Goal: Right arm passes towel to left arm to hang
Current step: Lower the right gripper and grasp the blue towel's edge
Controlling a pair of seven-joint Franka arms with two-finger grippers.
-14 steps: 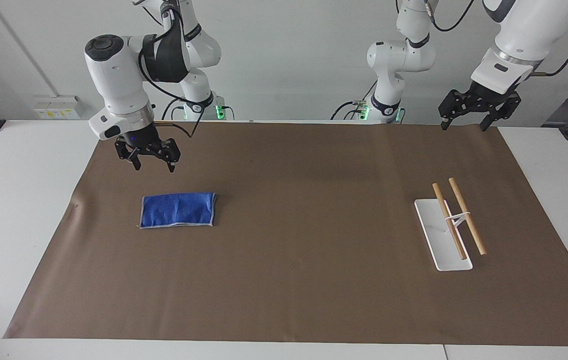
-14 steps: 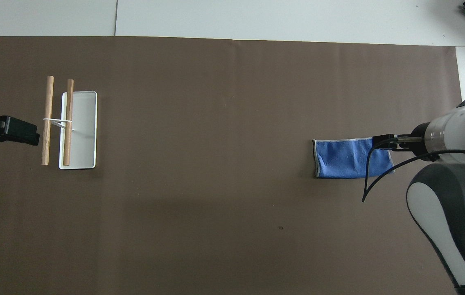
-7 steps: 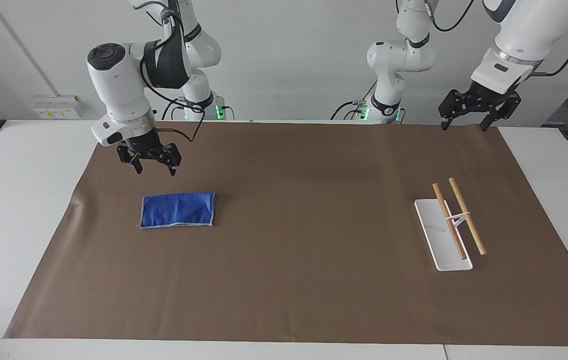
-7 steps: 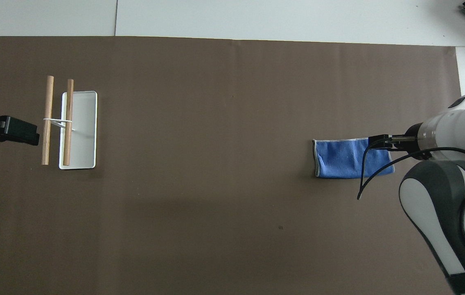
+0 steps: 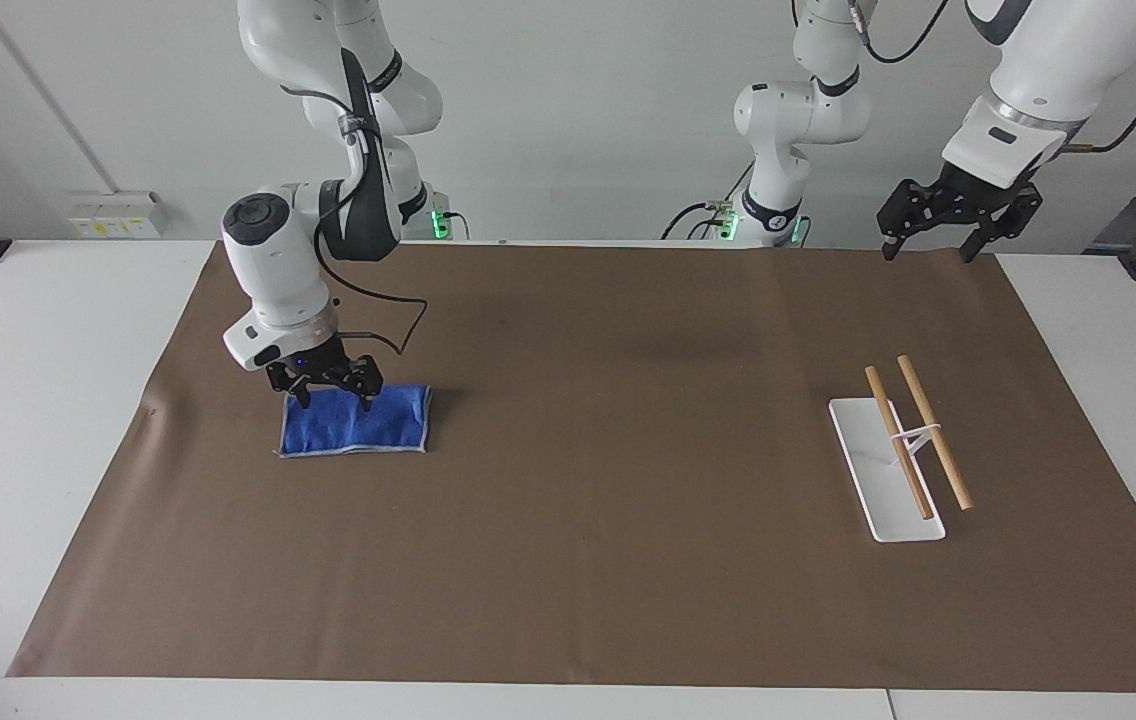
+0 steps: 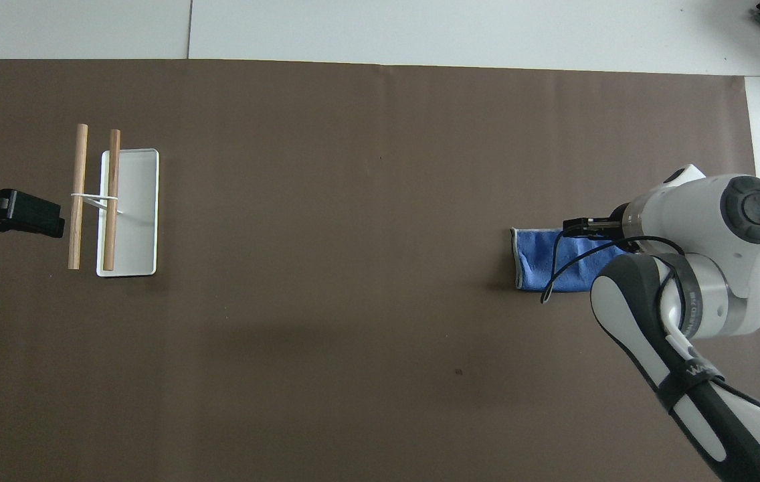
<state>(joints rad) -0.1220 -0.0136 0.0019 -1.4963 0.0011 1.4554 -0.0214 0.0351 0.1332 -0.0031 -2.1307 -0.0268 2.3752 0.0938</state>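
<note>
The blue towel [image 5: 373, 428] [image 6: 540, 258] lies flat and folded on the brown mat, toward the right arm's end of the table. My right gripper [image 5: 333, 398] is open and low over the towel's edge farther from the robots, fingertips spread just above the cloth. Whether they touch it I cannot tell. In the overhead view the right arm's wrist hides most of the right gripper [image 6: 584, 226] and part of the towel. My left gripper [image 5: 931, 245] [image 6: 45, 217] hangs open and empty in the air over the mat's edge at the left arm's end, where the left arm waits.
A rack stands toward the left arm's end: a white base [image 5: 863, 455] [image 6: 139, 221] carrying two wooden rods [image 5: 933, 430] [image 6: 77, 194] side by side. The brown mat [image 5: 628, 450] covers most of the white table.
My right gripper has come down and moved over the towel's far edge, its arm folding lower. The left arm and the towel have not moved.
</note>
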